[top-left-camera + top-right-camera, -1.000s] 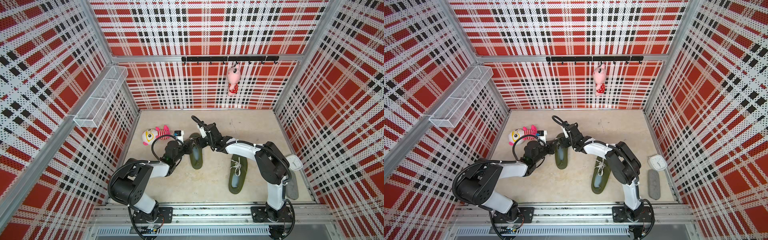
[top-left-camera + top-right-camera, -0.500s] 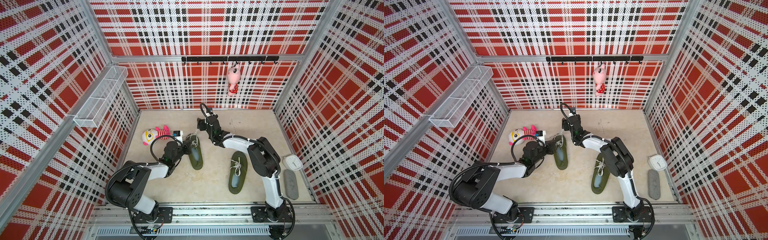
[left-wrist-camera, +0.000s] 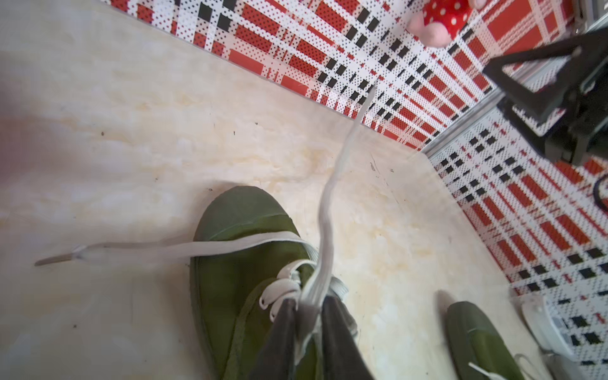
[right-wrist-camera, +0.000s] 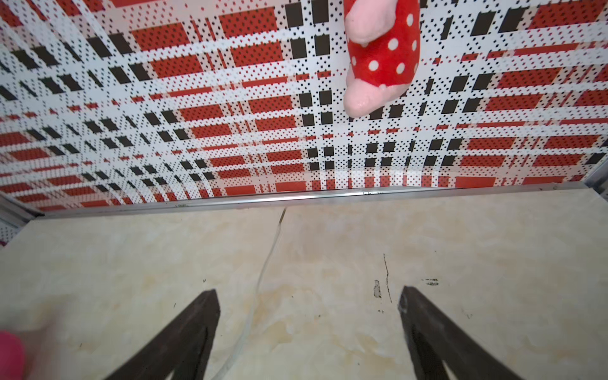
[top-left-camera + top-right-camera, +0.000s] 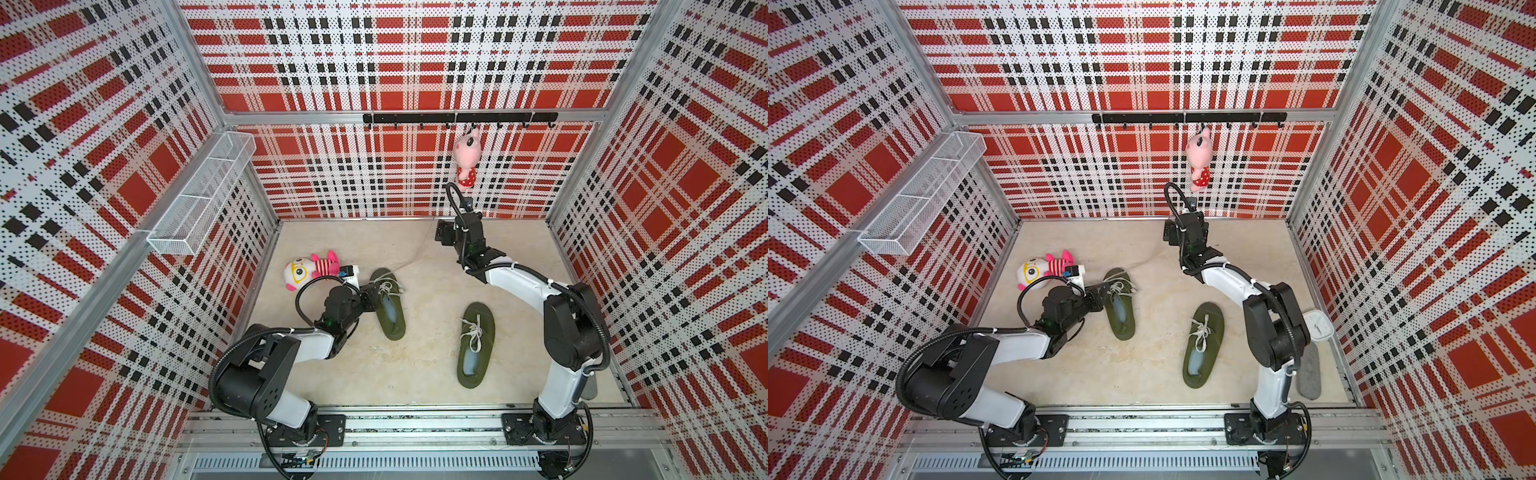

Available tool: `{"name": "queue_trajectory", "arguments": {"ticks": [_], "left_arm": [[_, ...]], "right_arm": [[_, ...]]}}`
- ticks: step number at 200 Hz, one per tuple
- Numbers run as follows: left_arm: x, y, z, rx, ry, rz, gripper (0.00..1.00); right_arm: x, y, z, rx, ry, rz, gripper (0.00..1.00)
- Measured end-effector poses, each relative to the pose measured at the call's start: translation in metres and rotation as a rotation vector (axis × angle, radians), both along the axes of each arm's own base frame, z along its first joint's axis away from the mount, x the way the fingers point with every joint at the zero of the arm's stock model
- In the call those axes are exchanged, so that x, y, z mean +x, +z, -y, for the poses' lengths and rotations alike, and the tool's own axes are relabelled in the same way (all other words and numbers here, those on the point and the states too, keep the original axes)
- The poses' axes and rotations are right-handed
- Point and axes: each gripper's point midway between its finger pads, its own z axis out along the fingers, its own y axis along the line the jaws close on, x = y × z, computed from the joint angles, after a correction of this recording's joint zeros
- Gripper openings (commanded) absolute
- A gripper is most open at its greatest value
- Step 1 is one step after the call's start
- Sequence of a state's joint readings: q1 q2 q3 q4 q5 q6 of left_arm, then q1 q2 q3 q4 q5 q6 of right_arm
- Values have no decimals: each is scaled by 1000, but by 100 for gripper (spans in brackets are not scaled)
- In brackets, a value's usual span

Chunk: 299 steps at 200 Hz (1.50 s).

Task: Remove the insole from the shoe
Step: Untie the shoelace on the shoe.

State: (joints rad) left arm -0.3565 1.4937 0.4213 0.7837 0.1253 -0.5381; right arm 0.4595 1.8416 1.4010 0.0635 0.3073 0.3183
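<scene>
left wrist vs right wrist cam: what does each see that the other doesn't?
Left wrist only: the green shoe, untied, with the left gripper tips either side of its lace at the eyelets. The second green shoe and a white clock sit at the frame edge.
Right wrist only: a close view of the right gripper, wide open with nothing between its jaws.
Both: that lace trailing over the beige floor toward the back, the hanging pink plush in a red dotted dress, and the plaid wall.

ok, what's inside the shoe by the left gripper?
A pale insole shows in the shoe opening; its toe end is hidden under the laces and upper.
</scene>
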Motion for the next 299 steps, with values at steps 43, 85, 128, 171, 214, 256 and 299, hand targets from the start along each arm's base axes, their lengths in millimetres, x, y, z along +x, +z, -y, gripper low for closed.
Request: {"name": "queue_trajectory", "arguments": {"ticks": [43,85,128,171,214,256,299], "left_arm": [[-17,3,-35,-8,61,-16,57],[-41,0,-27,33,1,-53,68],[-68,-32,16,87,-134,-161,68],[-56,-54,15,140,-86,-233,67],[-40,-54,19,142,-63,-233,68],[-34,-63,14,158,-20,-252,45],[-28,-69,0,169,46,-268,8]], "right_arm": [[-44,-68,2,-96,120,-310,93],[-120,-98,-48,-84,369,-474,90],[-198,-108,-156,-66,649,-519,86],[-201,-140,-168,-70,612,-595,76],[-194,-148,-164,-84,565,-603,73],[-186,-158,-166,-107,541,-606,72],[-168,-166,-150,-206,438,-570,57]]}}
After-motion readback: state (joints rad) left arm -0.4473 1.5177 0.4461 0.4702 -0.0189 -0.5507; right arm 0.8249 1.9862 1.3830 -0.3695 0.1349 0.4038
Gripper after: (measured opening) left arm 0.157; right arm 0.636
